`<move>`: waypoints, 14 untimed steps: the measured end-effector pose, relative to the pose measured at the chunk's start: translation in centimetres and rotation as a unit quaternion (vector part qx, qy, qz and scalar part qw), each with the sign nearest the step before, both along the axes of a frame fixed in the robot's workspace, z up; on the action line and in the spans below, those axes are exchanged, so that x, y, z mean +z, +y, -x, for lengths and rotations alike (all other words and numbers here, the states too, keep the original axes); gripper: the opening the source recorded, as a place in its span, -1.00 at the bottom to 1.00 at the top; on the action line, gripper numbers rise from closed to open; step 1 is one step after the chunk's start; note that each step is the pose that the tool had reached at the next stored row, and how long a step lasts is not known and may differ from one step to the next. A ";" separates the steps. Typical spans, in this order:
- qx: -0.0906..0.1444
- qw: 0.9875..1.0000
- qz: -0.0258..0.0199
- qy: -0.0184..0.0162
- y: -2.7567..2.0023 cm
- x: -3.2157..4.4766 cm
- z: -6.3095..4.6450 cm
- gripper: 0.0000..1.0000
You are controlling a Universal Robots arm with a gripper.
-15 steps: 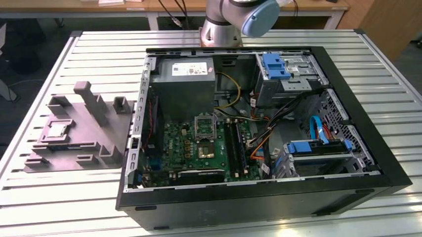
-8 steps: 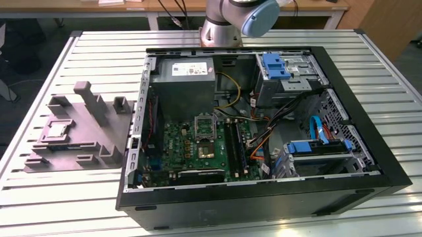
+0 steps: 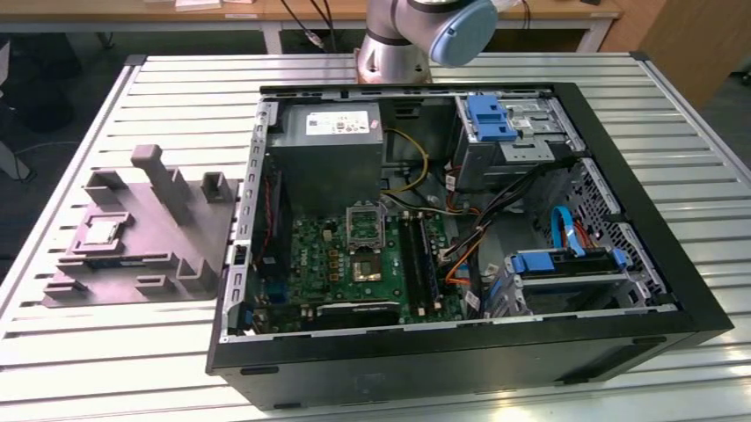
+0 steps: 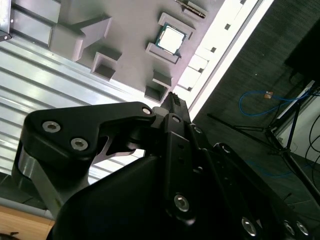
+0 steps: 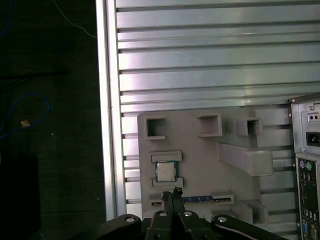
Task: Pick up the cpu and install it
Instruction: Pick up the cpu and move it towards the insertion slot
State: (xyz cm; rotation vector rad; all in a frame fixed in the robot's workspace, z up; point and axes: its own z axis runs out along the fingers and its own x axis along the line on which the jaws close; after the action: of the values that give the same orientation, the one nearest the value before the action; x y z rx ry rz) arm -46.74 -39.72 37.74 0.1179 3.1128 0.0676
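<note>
1. Step in hand: the approach for the pick, by my read. Nothing is lifted. The end effector (image 5: 173, 192) hangs over the grey fixture (image 5: 210, 165) with its fingers pressed together, pinching nothing.
2. The cpu (image 5: 165, 171) lies flat in its square pocket on the fixture, silver top up. In the first wrist view it sits just beyond the tips.
3. The second wrist view gives the gap away. The cpu (image 4: 171, 39) is down and ahead of the end effector (image 4: 174, 99), clearly apart, with no contact at all.
4. The fixture rests on the slatted tabletop (image 5: 210, 60). Raised ledges hug the chip on two opposite sides, and the other two edges look freer.
5. The computer case (image 3: 470, 352) stands off to one side of the end effector, well apart. Its side is open and the green motherboard (image 3: 329, 264) is bared upward. That, I judge, is where the install belongs.
6. What the pick calls for, as I see it:
   - The fingers must spread wider than the chip.
   - The end effector must centre squarely above the chip and come down low, since the part is thin.
   - It must close on the edges the ledges leave free, gently and level, so the chip lifts without tilting.
</note>
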 end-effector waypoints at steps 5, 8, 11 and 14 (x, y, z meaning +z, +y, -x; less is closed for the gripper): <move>0.000 1.000 0.000 0.000 0.00 0.00 0.0 -0.42; 0.000 1.000 0.000 0.000 0.00 0.00 0.0 -0.18; 0.000 1.000 0.000 0.000 0.00 0.01 0.0 0.05; 0.000 1.000 0.000 0.000 0.00 0.00 0.0 0.29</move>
State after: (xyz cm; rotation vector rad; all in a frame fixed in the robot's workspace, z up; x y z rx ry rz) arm -46.76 -39.72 37.75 0.1180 3.1129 0.0676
